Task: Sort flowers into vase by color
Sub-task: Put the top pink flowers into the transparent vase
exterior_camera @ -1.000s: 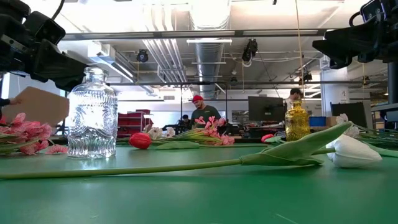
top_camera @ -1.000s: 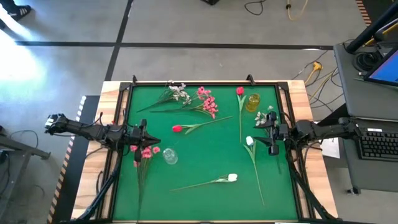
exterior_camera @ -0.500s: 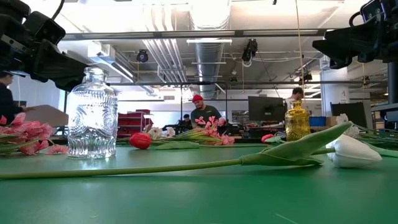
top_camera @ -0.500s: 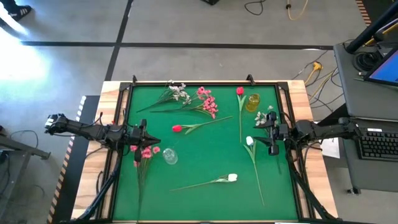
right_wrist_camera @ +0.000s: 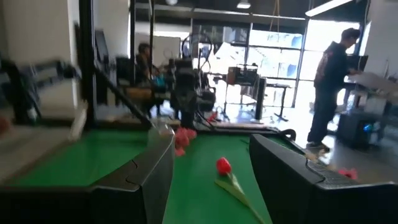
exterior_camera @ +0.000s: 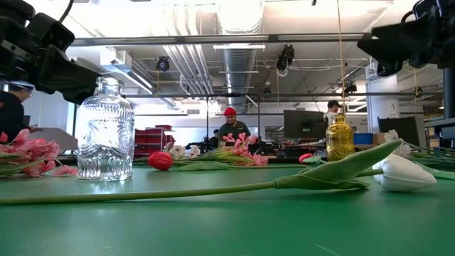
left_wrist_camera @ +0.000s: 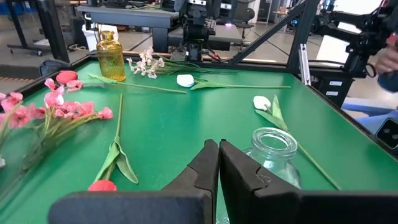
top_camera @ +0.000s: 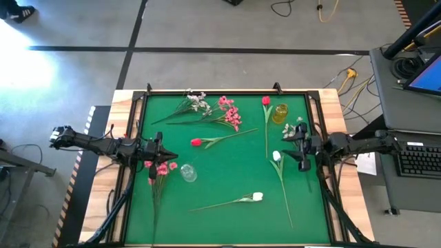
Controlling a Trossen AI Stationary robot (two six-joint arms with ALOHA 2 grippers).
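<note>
Green felt covers the desk (top_camera: 227,179), and the clear ribbed glass vase (top_camera: 188,172) standing toward its left side serves as the landmark here. Just left of that vase lies a pink blossom spray (top_camera: 160,167), its thin green stem running toward the desk's near edge. The left gripper (top_camera: 160,150) hovers just above that spray, beside the vase, with its two dark fingers pressed together and nothing between them. Beyond the vase, toward the desk's middle, a red tulip (top_camera: 196,142) lies on its side with its green stem pointing away to the right. Farther back from the vase, near the far edge, a small white-blossom spray (top_camera: 198,102) and a larger pink blossom spray (top_camera: 229,114) lie side by side. To the right of the vase and nearer the front edge, a white tulip (top_camera: 257,197) lies with its stem stretching back toward the vase's side. Well to the right of the vase, another white tulip (top_camera: 277,156) lies just beside the right gripper (top_camera: 300,146), which hangs above the desk with its fingers apart and empty. Far from the vase at the back right stand an amber glass bottle-vase (top_camera: 280,113) and a second red tulip (top_camera: 265,101), with another white-blossom spray (top_camera: 291,128) close by
</note>
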